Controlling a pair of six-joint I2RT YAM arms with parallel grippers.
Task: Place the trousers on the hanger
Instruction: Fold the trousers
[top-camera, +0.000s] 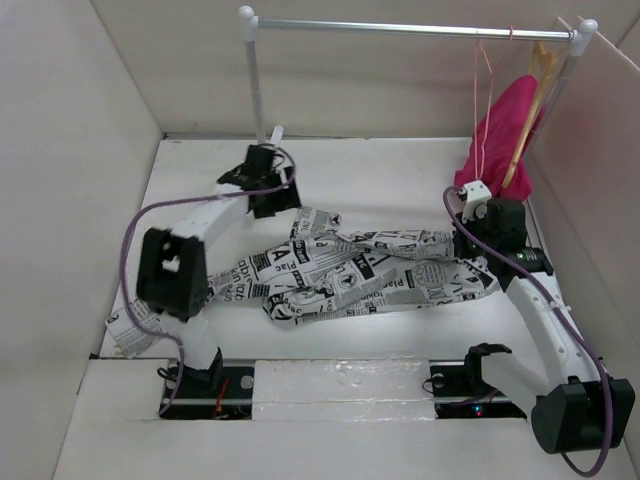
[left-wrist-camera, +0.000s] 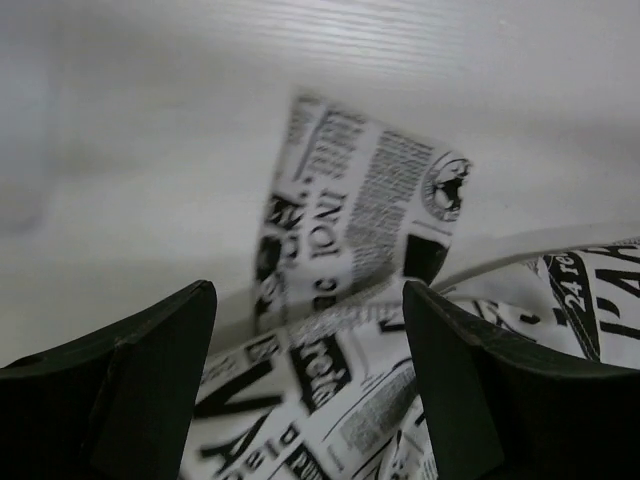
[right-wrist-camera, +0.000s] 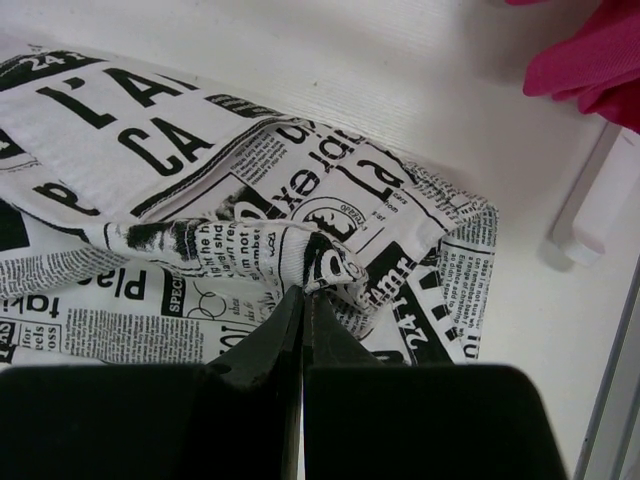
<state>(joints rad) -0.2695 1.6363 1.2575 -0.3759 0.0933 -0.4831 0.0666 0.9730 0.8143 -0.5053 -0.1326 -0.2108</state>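
My right pincer (right-wrist-camera: 303, 300) is pinched shut on a crumpled fold of the one pair of soft, newsprint-patterned trousers (top-camera: 360, 270) sprawled in wrinkles across the white surface (top-camera: 400, 180), my left pincer (left-wrist-camera: 308, 300) gapes open above them, and the single thin wire hanger (top-camera: 476, 100) hangs on the rail (top-camera: 400, 28), well apart.
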